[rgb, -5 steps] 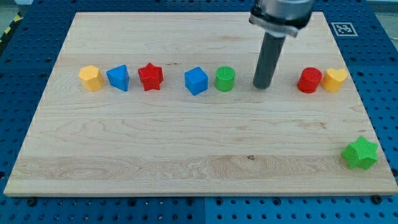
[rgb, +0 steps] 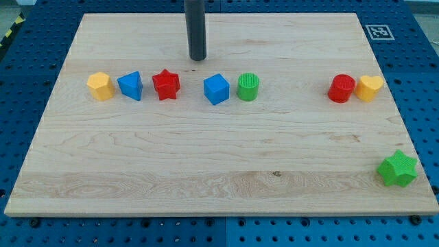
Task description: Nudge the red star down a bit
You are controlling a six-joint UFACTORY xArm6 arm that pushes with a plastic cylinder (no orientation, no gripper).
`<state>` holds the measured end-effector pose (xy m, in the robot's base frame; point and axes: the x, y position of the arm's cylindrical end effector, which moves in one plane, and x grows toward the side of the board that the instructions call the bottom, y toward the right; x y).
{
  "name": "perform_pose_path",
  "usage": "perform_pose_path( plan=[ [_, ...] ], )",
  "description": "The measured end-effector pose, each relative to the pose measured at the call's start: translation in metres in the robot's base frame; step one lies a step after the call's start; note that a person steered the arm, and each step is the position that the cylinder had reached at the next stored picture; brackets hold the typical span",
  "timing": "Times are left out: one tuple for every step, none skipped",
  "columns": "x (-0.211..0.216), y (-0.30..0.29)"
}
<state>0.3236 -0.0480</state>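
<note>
The red star (rgb: 166, 84) lies on the wooden board (rgb: 219, 158) in the left half of a row of blocks. My tip (rgb: 197, 57) rests on the board above and to the right of the red star, clear of it. It stands above the gap between the red star and the blue cube (rgb: 216, 88), touching no block.
In the same row, left of the star, lie a blue triangular block (rgb: 130, 85) and a yellow block (rgb: 100, 86). A green cylinder (rgb: 248, 87) is right of the blue cube. A red cylinder (rgb: 341, 89) and yellow heart (rgb: 370, 88) sit at right. A green star (rgb: 397, 169) is at bottom right.
My tip has moved left and up the view, from just right of the green cylinder to above the gap between the red star and blue cube. No block has moved.
</note>
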Motion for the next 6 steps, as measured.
perform_pose_path(
  plan=[
    [0.019,-0.002],
    [0.037,-0.008],
    [0.053,-0.009],
    [0.077,-0.018],
    [0.093,-0.023],
    [0.099,-0.023]
  ],
)
